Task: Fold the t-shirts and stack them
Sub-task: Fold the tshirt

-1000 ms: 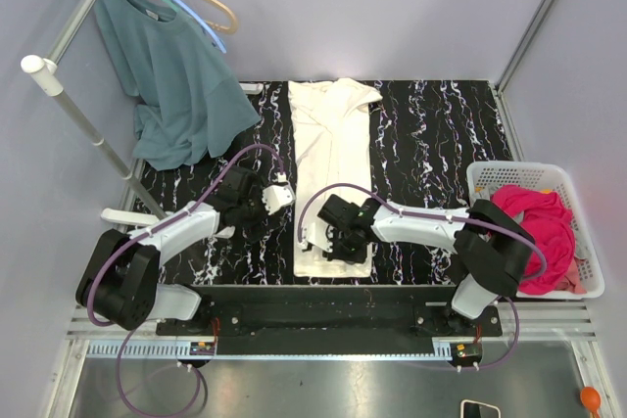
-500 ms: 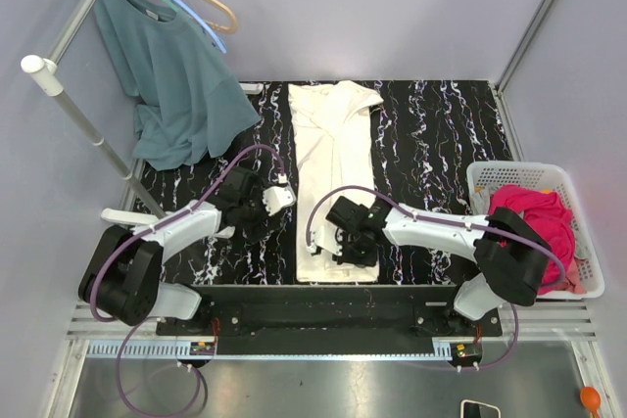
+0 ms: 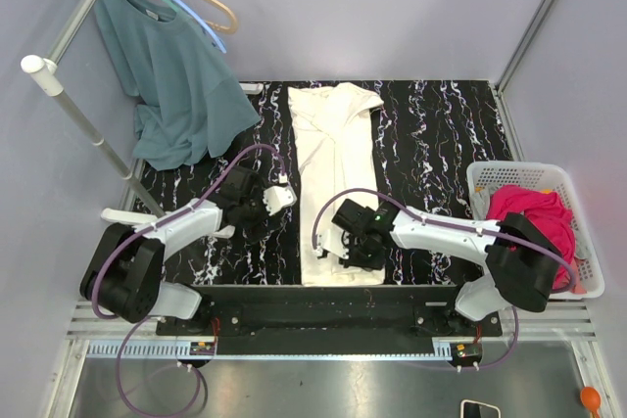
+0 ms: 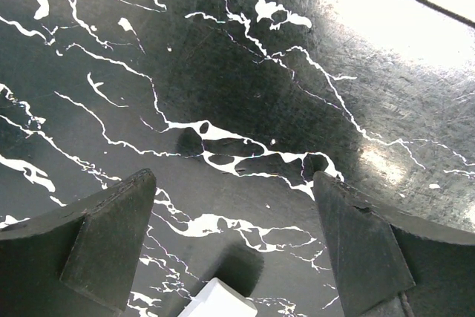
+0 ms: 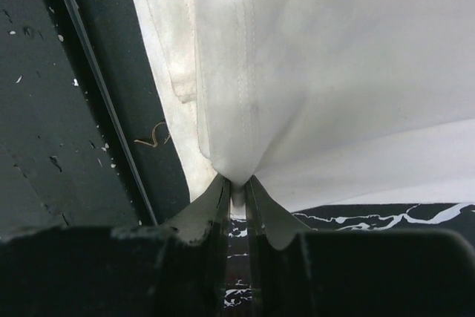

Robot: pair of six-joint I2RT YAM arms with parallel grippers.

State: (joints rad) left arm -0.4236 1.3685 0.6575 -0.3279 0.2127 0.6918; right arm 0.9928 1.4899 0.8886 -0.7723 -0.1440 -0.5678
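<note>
The right pincer [image 5: 237, 185] nips only a thin corner of the cream tee [image 3: 333, 144] lying lengthwise on the desk [image 3: 431, 134], so it could slip free mid-fold while the left pincer [image 4: 234, 217] gapes wide alongside, holding nothing.

No readable text, labels, brands, numbers or signs in any view.
</note>
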